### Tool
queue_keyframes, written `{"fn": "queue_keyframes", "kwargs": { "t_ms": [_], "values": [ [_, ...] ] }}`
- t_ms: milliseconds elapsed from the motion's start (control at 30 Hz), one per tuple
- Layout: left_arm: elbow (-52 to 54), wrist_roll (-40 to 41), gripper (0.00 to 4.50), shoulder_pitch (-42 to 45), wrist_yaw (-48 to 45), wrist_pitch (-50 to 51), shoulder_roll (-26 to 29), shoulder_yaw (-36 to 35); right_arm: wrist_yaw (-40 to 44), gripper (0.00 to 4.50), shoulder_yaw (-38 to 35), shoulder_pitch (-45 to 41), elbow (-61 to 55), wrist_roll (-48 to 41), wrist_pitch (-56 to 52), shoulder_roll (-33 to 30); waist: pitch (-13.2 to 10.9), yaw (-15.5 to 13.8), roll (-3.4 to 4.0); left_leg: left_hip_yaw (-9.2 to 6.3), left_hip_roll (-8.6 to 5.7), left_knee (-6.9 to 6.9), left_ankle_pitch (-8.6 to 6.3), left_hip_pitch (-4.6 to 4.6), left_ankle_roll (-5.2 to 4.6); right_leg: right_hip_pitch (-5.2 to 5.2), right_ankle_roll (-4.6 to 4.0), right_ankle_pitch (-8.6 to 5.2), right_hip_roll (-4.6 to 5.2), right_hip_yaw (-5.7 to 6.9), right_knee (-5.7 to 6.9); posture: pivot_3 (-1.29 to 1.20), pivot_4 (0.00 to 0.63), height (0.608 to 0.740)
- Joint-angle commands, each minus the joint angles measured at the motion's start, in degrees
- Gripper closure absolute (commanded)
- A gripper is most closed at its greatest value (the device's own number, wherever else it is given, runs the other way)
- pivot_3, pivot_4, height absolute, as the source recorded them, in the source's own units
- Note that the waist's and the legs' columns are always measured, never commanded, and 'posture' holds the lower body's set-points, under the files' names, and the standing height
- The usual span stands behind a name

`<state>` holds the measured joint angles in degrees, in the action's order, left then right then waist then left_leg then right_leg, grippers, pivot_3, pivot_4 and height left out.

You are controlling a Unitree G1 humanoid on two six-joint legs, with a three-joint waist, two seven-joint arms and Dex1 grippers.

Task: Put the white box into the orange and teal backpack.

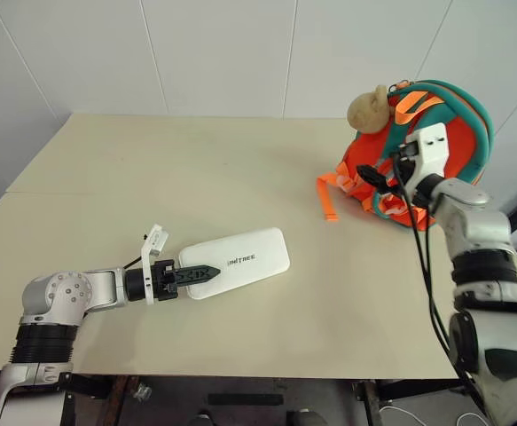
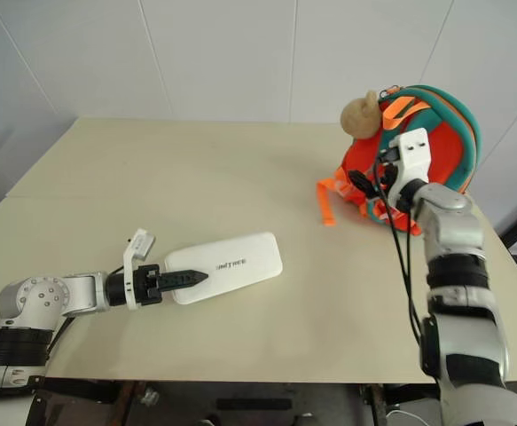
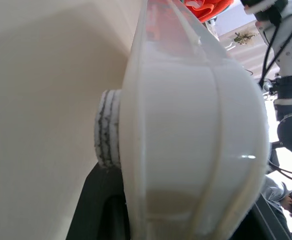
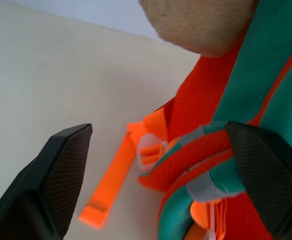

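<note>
Nearest the front edge of the table (image 1: 240,177), on the robot's left, the white box (image 1: 240,261) is seen held a little above the tabletop, with its near short end clamped between the black fingers of the left gripper (image 1: 207,271); one finger is seen lying across its top face. Farther back on the right, the right gripper (image 4: 161,175) is held with its fingers wide apart around a teal and orange strap at the front of the orange and teal backpack (image 1: 458,142). A tan plush toy (image 1: 369,108) is seen on top of the backpack.
</note>
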<state>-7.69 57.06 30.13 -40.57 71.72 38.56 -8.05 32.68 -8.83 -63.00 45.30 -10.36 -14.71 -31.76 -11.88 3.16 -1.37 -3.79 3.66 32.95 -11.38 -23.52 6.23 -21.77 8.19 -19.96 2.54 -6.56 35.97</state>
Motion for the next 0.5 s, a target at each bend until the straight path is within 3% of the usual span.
{"fn": "queue_keyframes", "kwargs": {
  "t_ms": [33, 200, 333, 500],
  "values": [
    [3.43, 0.07, 3.25, -1.16, -0.51, -0.86, -0.5, -2.13, -2.9, 0.0, 1.71, -4.03, 9.5, 3.96, 5.99, 0.16, 0.0, 0.07, 0.0, 0.0, 0.0, -0.01, 0.0, -0.01, 0.0, 0.0, 0.0, -0.01, 0.0, 0.0, 0.0, 0.0, 0.15, 0.74],
    [7.63, 1.65, 3.25, -5.33, 1.33, 0.02, -0.69, -6.47, 3.63, 0.0, 2.07, -4.37, 7.16, 2.69, 5.44, -0.4, 0.0, 0.07, 0.01, 0.0, 0.0, 0.02, -0.03, -0.11, 0.03, -0.06, 0.02, -0.05, 0.01, 0.01, 0.0, 0.0, 0.15, 0.74],
    [8.8, 0.96, 3.25, -7.76, 2.36, -0.26, -1.54, -7.88, 8.44, 0.0, 1.71, 2.02, -2.68, 0.83, 1.21, -2.0, 0.0, -0.05, 0.01, -0.01, 0.01, 0.08, -0.03, -0.06, 0.03, -0.05, 0.03, -0.05, 0.0, 0.03, 0.12, 0.0, 0.15, 0.74],
    [8.35, 0.05, 3.25, -6.86, 2.42, -0.47, -2.68, -7.1, 7.9, 0.0, -2.11, 10.19, -18.04, -3.03, -8.96, -5.33, 0.0, -0.34, 0.01, -0.02, 0.0, 0.29, -0.03, -0.06, 0.02, -0.02, 0.04, -0.04, 0.0, 0.03, 0.29, 0.0, 0.15, 0.74]
  ]
}}
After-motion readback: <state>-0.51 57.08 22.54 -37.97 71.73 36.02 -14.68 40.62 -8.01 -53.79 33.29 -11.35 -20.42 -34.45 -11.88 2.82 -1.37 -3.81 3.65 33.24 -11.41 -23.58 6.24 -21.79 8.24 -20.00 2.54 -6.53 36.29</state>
